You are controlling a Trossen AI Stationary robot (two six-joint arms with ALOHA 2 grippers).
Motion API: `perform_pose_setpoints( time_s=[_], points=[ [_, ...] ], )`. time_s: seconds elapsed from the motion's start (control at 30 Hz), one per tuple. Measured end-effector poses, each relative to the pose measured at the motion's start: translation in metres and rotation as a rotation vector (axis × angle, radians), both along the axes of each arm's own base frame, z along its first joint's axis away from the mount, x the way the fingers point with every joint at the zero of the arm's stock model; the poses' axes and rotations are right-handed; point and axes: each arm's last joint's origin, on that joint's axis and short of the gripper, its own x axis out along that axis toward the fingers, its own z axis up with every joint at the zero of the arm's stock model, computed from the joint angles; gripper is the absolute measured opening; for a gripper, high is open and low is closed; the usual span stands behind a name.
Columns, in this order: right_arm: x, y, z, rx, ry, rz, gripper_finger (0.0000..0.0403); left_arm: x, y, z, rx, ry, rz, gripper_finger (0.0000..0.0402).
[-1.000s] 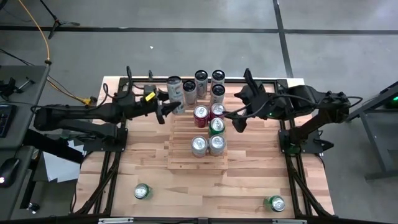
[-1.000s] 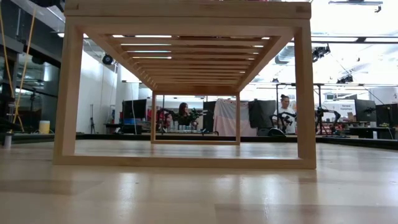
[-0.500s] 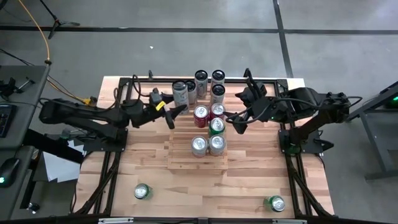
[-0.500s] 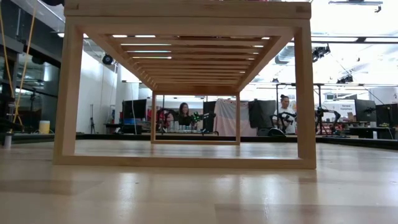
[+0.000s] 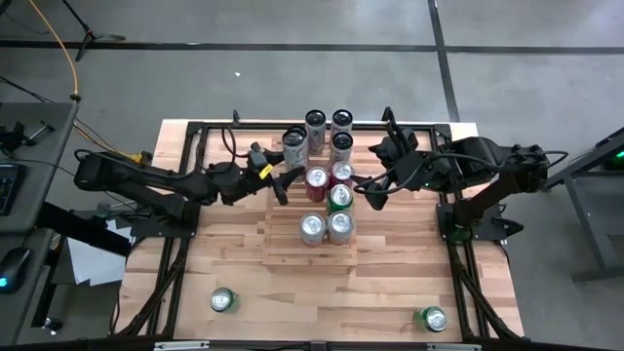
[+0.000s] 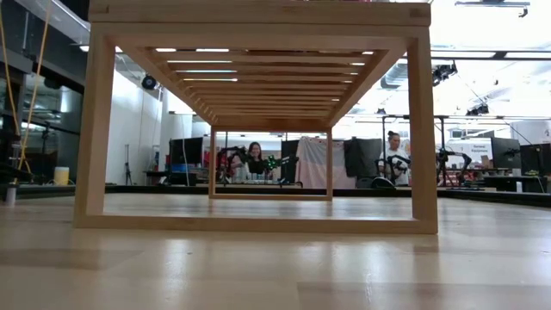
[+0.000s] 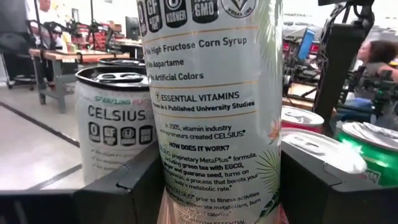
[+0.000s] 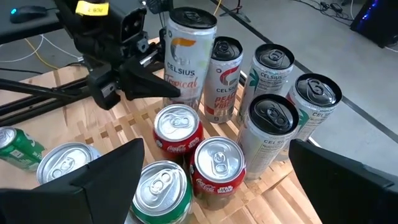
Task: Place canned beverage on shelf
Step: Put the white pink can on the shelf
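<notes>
You're in a robotics lab: seated people (image 6: 255, 155) at workbenches (image 6: 482, 179) at 12 o'clock, cabled concrete floor (image 5: 292, 58) around the table (image 5: 224, 263).

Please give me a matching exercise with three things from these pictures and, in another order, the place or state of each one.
Things:
1. left claw
2. right claw
3. green can

Places or states:
a. lies on the tabletop, apart from the shelf
b. shut on the tall white can
c. open, beside the shelf's cans

Pairs: 1-b, 2-c, 3-a
</notes>
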Motion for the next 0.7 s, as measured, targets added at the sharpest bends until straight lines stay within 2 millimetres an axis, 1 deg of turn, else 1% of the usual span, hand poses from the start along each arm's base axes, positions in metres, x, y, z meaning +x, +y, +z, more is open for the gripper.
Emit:
perform_pose_setpoints(
  time_s=[0.13,0.37,0.7],
  points=[
    [0.000,0.000,0.000,-0.003,0.002,0.003,0.0385,0.005,0.001,-0.005,0.025,0.007,0.035,0.0231],
    [0.000,0.000,0.000,-0.005,0.004,0.006,0.0385,0.006,0.003,-0.008,0.022,0.022,0.118,0.0234],
    [0.000,0.000,0.000,-0.003,0.004,0.007,0.0385,0.005,0.017,-0.008,0.057,0.050,0.177,0.0234]
  ],
)
